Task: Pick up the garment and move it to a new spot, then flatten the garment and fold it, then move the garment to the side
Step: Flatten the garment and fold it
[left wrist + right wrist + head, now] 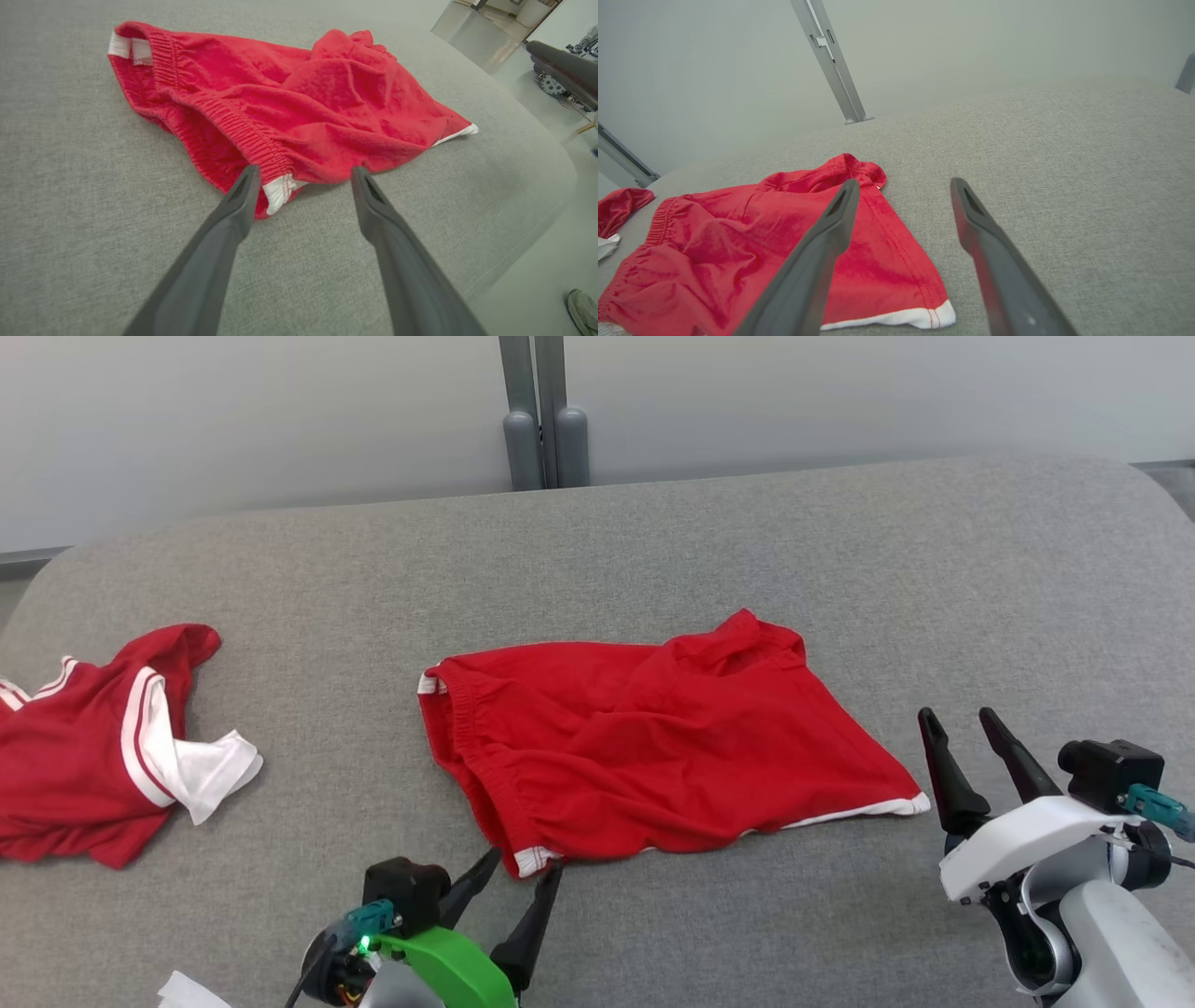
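Observation:
The garment (pixel 653 747), a pair of red shorts with white trim, lies rumpled and roughly spread on the grey padded table (pixel 747 541). My left gripper (pixel 526 861) stands open at its near waistband corner, one finger on each side of the white tab, with nothing held. In the left wrist view the garment (pixel 299 102) stretches away from the left gripper (pixel 304 171). My right gripper (pixel 955 714) is open just right of the hem corner, off the cloth. In the right wrist view the garment (pixel 738 242) lies left of the right gripper (pixel 904 183).
A second red and white garment (pixel 93 747) lies bunched at the table's left edge. A grey post (pixel 544 411) stands behind the table against the pale wall. A shoe (pixel 584 308) shows on the floor beyond the table's right edge.

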